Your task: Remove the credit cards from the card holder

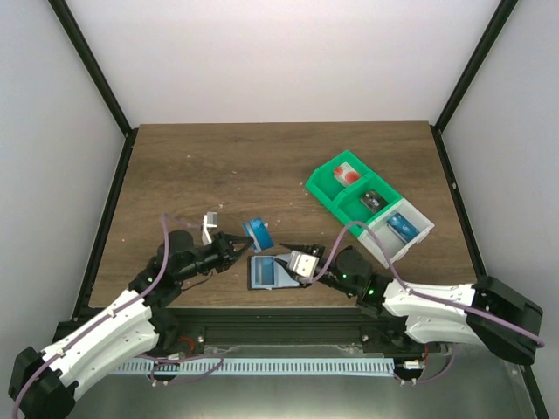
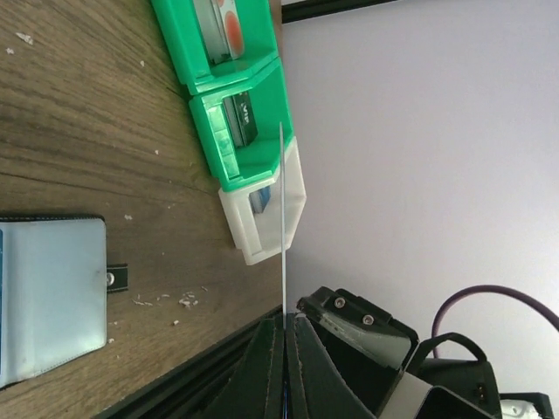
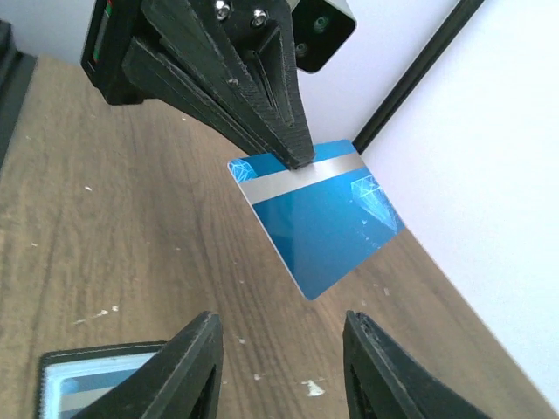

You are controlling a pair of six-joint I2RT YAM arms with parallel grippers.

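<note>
Blue card (image 3: 319, 227), silver stripe, pinched in left tool (image 3: 297, 157)

Card holder (image 1: 265, 271) at table (image 1: 192, 166) front; trays (image 1: 319, 187) right, behind it.

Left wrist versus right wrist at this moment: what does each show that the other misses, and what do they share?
Only the left wrist: the green tray and white tray, and the held card edge-on. Only the right wrist: that card's blue face with its silver stripe, and the right pincer open and empty. Both: the card shut in the left pincer, the open card holder, the wooden table.
</note>
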